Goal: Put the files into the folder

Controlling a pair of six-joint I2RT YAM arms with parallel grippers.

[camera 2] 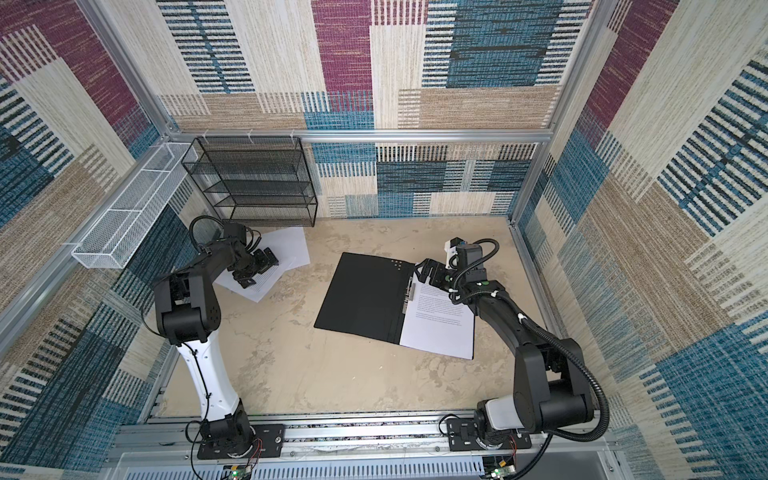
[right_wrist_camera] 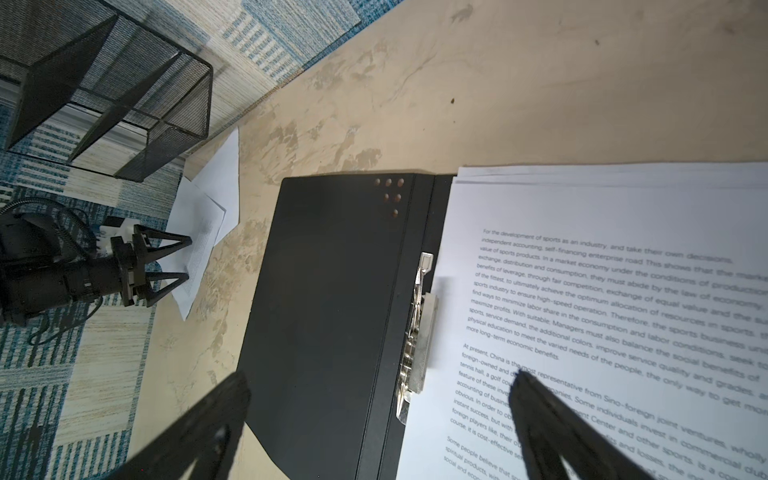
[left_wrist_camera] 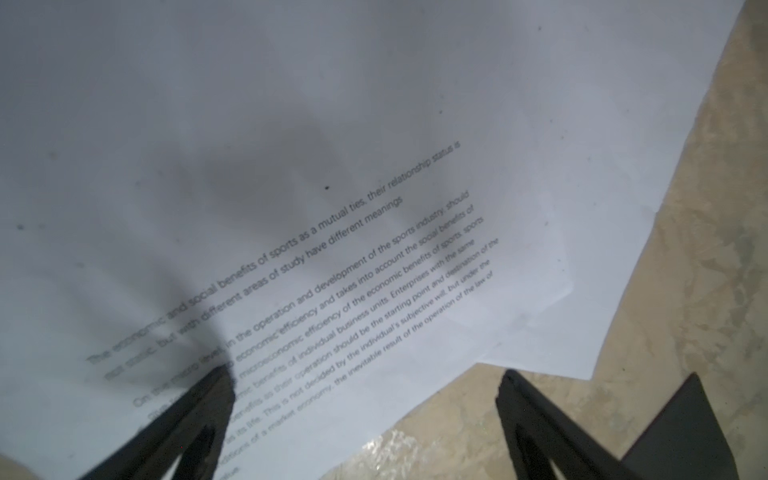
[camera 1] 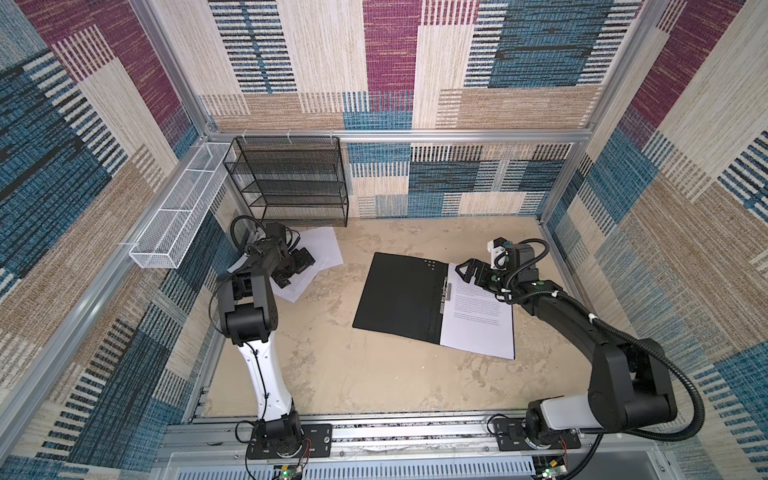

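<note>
Locating the left gripper [camera 1: 296, 270]: how do its jaws stand, and where are the loose files [camera 1: 326, 249]? (Student)

Jaws spread wide, gripping nothing. The loose files lie directly beneath it as a small overlapping pile on the table [camera 1: 332, 365]. In the left wrist view one fingertip [left_wrist_camera: 220, 378] stands over the printed top sheet [left_wrist_camera: 291, 137] and seems to touch it, though blur leaves this uncertain. The other fingertip is beyond the sheet's edge, over bare table. (Tutor)

And the right gripper [camera 1: 465, 270]? (Student)

Likewise released and empty-handed. The folder [camera 1: 399, 291] lies open and flat beneath it, black inside up. The right wrist view places the metal clip [right_wrist_camera: 424, 332] between the two fingers. One finger is above the bare black cover [right_wrist_camera: 332, 311], the other above the filed sheets [right_wrist_camera: 623, 249], which lie on the folder's other half. Whether that finger touches the page cannot be told. (Tutor)

How far is the folder from the left gripper? (Student)

Well apart, with bare table between. (Tutor)
</note>
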